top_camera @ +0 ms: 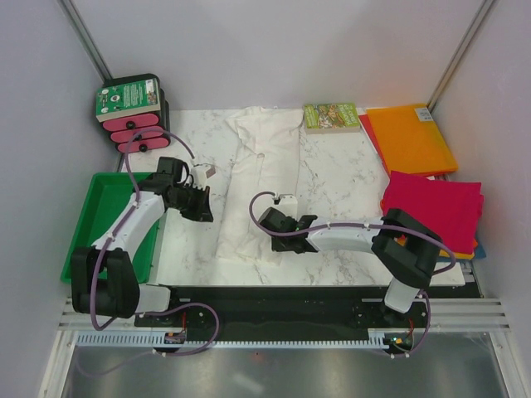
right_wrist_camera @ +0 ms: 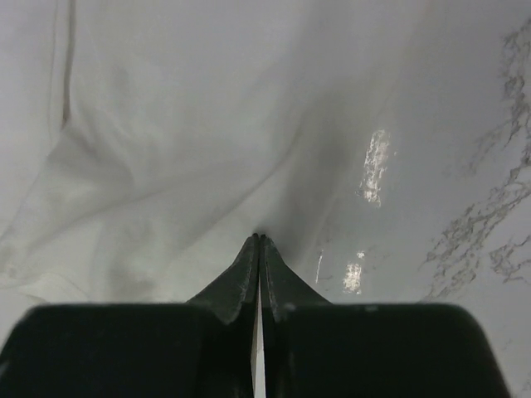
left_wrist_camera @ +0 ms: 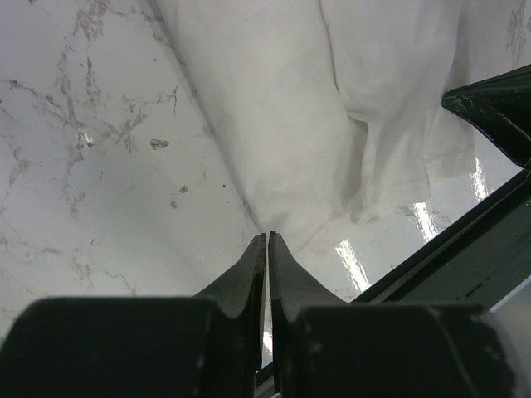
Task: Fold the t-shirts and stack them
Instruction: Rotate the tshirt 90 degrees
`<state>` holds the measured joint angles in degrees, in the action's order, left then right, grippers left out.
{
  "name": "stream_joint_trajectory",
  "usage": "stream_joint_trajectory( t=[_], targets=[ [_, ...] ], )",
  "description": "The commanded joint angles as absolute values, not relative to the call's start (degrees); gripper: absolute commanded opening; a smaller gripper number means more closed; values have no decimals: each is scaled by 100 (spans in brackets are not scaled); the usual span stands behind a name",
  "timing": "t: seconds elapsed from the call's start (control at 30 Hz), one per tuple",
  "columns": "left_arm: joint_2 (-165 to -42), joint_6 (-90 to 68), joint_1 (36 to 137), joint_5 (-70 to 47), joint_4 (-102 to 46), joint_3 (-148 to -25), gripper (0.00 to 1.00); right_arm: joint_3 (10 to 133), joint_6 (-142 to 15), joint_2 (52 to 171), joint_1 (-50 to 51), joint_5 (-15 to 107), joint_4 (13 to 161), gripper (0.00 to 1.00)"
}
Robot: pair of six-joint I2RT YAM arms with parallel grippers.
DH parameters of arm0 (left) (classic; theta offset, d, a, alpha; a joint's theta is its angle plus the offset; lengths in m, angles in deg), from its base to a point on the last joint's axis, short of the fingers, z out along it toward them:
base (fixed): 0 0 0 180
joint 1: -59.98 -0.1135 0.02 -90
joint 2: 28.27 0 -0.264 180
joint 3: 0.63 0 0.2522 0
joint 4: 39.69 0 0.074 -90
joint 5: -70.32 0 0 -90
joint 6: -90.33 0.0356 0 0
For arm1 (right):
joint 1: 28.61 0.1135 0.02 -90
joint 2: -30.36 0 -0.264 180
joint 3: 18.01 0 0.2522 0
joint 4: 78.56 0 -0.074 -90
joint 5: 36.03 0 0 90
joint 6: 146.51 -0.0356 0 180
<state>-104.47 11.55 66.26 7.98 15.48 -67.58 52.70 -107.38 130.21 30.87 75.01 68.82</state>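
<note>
I see left gripper (left_wrist_camera: 267, 235) shut and empty above the table and right gripper (right_wrist_camera: 260, 237) pinched shut on one white shirt (top_camera: 257, 182)
One orange shirt (top_camera: 411, 137), one magenta shirt (top_camera: 431, 207), one book (top_camera: 330, 116), title unreadable

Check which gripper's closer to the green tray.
Left. The left gripper sits just right of the green tray, at the white t-shirt's left edge; the right gripper is at the shirt's far edge, farther away.

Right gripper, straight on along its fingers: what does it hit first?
The white t-shirt. The right gripper is shut with its tips at the cloth, apparently pinching a fold, so going straight on would push into the shirt lying directly ahead.
</note>
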Motion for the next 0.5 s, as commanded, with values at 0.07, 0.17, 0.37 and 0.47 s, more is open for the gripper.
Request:
stream_joint_trajectory(
  t=[0.07,0.17,0.37,0.47],
  targets=[
    [-10772,1342,6631,1038,1450,-6914,10,4831,-11144,12880,3089,7498,6571,8],
    [-10877,1325,6631,1029,1450,-6949,10,4726,-11214,12853,3089,7524,6448,9],
    [-10939,1298,6631,985,1450,-6967,10,4401,-11698,12546,2975,8007,5955,13],
    [-11009,1272,6631,994,1441,-6985,10,4382,-11733,12484,2949,8174,5868,15]
  ],
)
